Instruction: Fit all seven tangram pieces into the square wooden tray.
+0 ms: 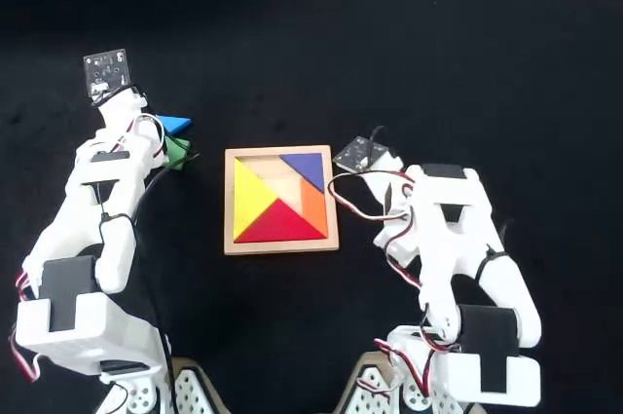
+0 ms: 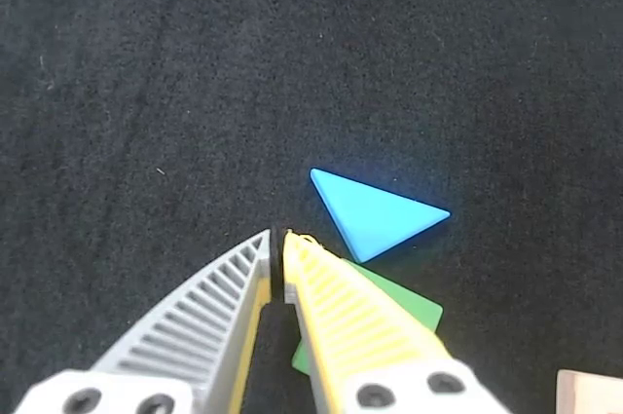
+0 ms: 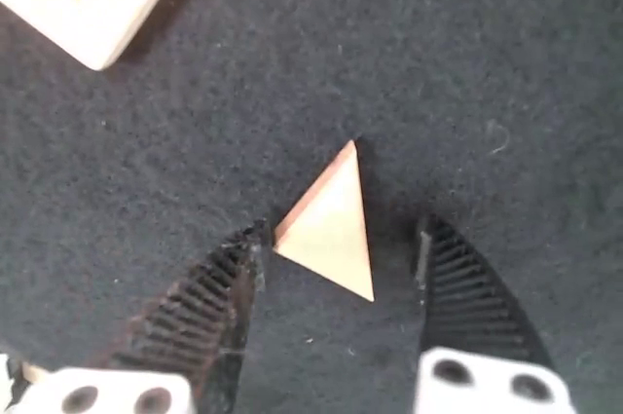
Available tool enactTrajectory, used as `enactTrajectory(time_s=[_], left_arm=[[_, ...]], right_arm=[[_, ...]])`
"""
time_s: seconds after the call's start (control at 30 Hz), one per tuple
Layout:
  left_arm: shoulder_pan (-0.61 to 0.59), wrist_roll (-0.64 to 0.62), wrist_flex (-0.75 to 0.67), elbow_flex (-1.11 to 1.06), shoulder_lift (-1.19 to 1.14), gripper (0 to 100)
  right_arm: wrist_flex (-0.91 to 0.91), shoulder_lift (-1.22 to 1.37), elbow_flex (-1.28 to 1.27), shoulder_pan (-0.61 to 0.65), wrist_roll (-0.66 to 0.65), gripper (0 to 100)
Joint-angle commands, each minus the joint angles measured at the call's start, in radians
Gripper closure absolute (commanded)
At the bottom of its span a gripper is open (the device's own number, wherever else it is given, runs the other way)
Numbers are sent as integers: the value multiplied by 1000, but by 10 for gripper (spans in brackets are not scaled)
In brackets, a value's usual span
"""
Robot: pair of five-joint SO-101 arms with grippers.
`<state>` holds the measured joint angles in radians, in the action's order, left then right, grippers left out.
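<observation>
The square wooden tray point(image 1: 232, 239) lies mid-table holding a yellow triangle point(image 1: 250, 202), a red triangle point(image 1: 280, 224), an orange piece point(image 1: 313, 206) and a dark blue piece point(image 1: 306, 169). Left of it on the cloth lie a light blue triangle point(image 1: 175, 124) point(image 2: 375, 214) and a green piece point(image 1: 178, 150) point(image 2: 414, 312). My left gripper point(image 2: 277, 239) is shut and empty, its tips just beside the light blue triangle, with its yellow finger point(image 2: 341, 317) over part of the green piece. My right gripper point(image 3: 336, 239) is open around a small pale wooden triangle point(image 3: 331, 229) flat on the cloth.
Black cloth covers the table. A tray corner shows in the right wrist view point(image 3: 97, 5) and another in the left wrist view point(image 2: 594, 395). The left arm point(image 1: 107, 175) and right arm point(image 1: 443, 229) flank the tray.
</observation>
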<state>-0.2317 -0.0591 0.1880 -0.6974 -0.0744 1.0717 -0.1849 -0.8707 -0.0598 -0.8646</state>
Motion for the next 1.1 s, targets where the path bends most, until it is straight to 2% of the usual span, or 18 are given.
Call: enactTrajectory(time_s=[0.0, 0.27, 0.57, 0.8, 0.93, 1.07], left_arm=[[8, -9, -2, 59, 5, 960], [8, -9, -2, 59, 5, 960], [7, -9, -2, 59, 5, 960], [-1, -9, -2, 58, 6, 963], [-45, -17, 0, 59, 8, 964], [-56, -18, 5, 59, 9, 964]], right_arm=[[-2, 5, 33, 26, -11, 771], [-3, 5, 39, 23, -5, 942], [38, -19, 67, 26, 18, 956], [361, -180, 441, 163, 333, 953], [365, -162, 552, 275, 577, 953], [319, -35, 605, 381, 707, 951]])
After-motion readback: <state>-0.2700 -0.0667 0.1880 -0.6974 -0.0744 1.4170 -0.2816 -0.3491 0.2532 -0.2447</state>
